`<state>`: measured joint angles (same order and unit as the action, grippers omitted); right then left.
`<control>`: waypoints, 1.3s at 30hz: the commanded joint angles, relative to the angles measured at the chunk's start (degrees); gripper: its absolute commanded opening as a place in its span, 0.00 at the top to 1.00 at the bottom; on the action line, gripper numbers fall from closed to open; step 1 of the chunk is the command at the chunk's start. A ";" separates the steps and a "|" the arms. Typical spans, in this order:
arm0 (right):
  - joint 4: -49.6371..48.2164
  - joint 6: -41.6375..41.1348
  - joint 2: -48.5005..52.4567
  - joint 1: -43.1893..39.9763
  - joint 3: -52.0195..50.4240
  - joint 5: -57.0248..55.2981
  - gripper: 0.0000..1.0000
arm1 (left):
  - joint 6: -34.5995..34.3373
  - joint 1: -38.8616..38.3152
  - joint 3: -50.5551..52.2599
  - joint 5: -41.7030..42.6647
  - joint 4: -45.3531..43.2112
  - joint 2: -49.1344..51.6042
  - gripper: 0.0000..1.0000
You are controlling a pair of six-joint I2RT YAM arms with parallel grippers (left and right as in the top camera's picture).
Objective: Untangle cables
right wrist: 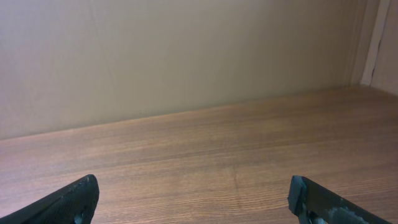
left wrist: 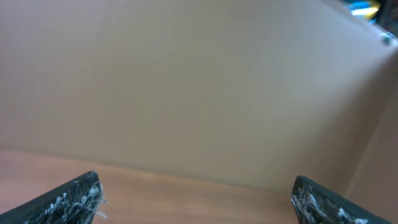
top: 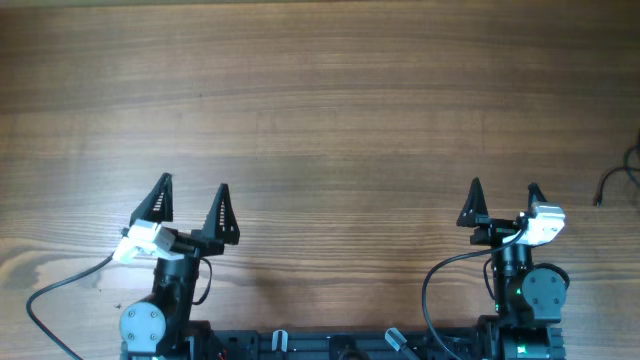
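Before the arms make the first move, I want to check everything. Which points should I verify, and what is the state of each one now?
1. Left gripper open and empty: ok.
2. Right gripper open and empty: ok.
3. Cable fully in view: not ok. Only a short black piece of cable shows at the right edge of the table.
4. Position of the tangle: cannot tell.
5. Wrist cameras see the cable: not ok, neither does.
6. Nearer arm is the right one: ok.
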<state>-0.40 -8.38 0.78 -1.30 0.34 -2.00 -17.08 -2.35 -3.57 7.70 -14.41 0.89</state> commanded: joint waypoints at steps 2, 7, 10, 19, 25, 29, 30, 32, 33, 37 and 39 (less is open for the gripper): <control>-0.28 -0.74 -0.57 -0.22 -0.02 -0.74 0.00 | -0.55 0.39 3.23 -6.34 3.69 -0.68 0.00; -0.28 -0.74 -0.57 -0.22 -0.02 -0.74 0.00 | -0.02 0.39 3.23 -11.10 14.58 -0.68 0.00; -0.28 -0.74 -0.57 -0.22 -0.02 -0.74 0.00 | 1.81 0.39 3.23 -12.09 18.27 -0.68 0.00; -0.28 -0.76 -0.57 -0.22 -0.02 -0.74 0.00 | 1.84 0.39 3.23 -12.09 18.25 -0.68 0.00; -0.28 -0.74 -0.57 -0.22 -0.02 -0.74 0.00 | 1.84 0.39 3.23 -12.09 18.25 -0.68 0.00; -0.28 -0.76 -0.57 -0.22 -0.02 -0.74 0.00 | 1.84 0.39 3.23 -12.09 18.25 -0.68 0.00; -0.28 -0.76 -0.57 -0.22 -0.02 -0.74 0.00 | 1.84 0.39 3.23 -12.09 18.25 -0.68 0.00; -0.28 -0.74 -0.57 -0.22 -0.02 -0.72 0.00 | 1.84 0.39 3.23 -12.09 18.25 -0.68 0.00; -0.28 -0.76 -0.57 -0.22 -0.02 -0.74 0.00 | 1.84 0.39 3.23 -12.09 18.25 -0.68 0.00; -0.28 -0.74 -0.57 -0.22 -0.02 -0.74 0.00 | 1.84 0.39 3.23 -12.09 18.25 -0.68 0.00; -0.28 -0.74 -0.57 -0.22 -0.02 -0.74 0.00 | 1.84 0.39 3.23 -12.09 18.25 -0.66 0.00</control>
<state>-0.40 -8.38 0.78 -1.30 0.34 -2.00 -16.62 -2.33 -0.58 -3.22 3.88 0.78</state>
